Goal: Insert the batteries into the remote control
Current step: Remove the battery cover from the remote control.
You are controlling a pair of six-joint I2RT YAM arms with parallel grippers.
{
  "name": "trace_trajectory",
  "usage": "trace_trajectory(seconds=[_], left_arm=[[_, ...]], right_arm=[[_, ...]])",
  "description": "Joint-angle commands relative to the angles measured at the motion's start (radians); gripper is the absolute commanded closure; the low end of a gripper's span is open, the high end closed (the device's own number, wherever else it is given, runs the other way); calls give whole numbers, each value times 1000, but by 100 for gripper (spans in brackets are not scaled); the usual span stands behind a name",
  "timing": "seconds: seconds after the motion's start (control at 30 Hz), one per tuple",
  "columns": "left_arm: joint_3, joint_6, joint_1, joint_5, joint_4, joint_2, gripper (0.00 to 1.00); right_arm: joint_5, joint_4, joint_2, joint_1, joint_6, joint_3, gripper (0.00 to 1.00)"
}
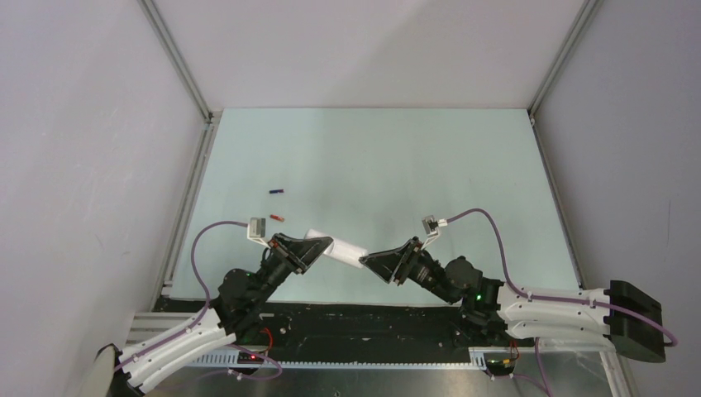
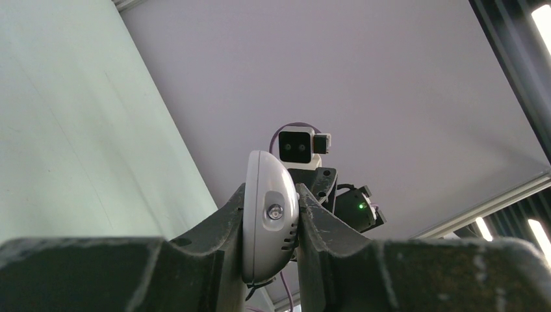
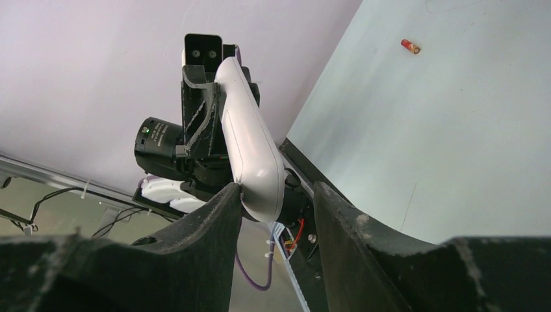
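Tabletop [image 1: 397,165], pale green, mostly bare. Both arms reach in from the 6 o'clock edge and meet low in the top view, just left of centre.

Left gripper [image 1: 314,251]: fingers [image 2: 217,224] clamped narrow on the remote control [image 1: 340,247], one on each long side. Remote is up off the tabletop, held roughly level and running from 9 to 3 o'clock between the two arms. Left wrist view looks straight down its rounded end.

Right gripper [image 1: 370,261]: at the remote's 3 o'clock end, fingers [image 3: 347,224] about half apart and straddling the tip. One finger is touching or nearly touching it, with a clear gap to the other, so it isn't gripping. Can't tell which face the battery bay is on, or if the cover is on.

Red-orange battery [image 1: 278,217] lies on the tabletop at about 10 o'clock from the remote, near the left wrist camera. Dark blue battery [image 1: 276,192] is just past it at 12 o'clock. The two are apart, both untouched. Only the red one shows in the right wrist view.

Step looks like a two-arm regrasp or reorienting of the remote, with loading not yet started. To do it well:
- One arm must hold the remote firmly at all times, so never slacken both.
- Right fingers should be square on the flat sides, not the curved tip, before taking any load.
- Get the bay face up and reachable.
- Stay low, because a slip onto the tabletop could scatter the batteries.
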Motion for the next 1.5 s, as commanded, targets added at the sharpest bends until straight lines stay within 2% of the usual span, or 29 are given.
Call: trace_trajectory(seconds=[0.0, 0.27, 1.0, 1.47], left_arm=[[9, -7, -2, 22, 41, -8, 100], [8, -6, -2, 16, 41, -4, 100], [11, -3, -2, 22, 41, 29, 100], [6, -23, -2, 10, 40, 16, 100]], right_arm=[[32, 45, 11, -4, 2, 1, 50], [11, 61, 28, -9, -8, 10, 48], [-37, 103, 32, -14, -45, 12, 35], [-22, 64, 16, -14, -30, 4, 34]])
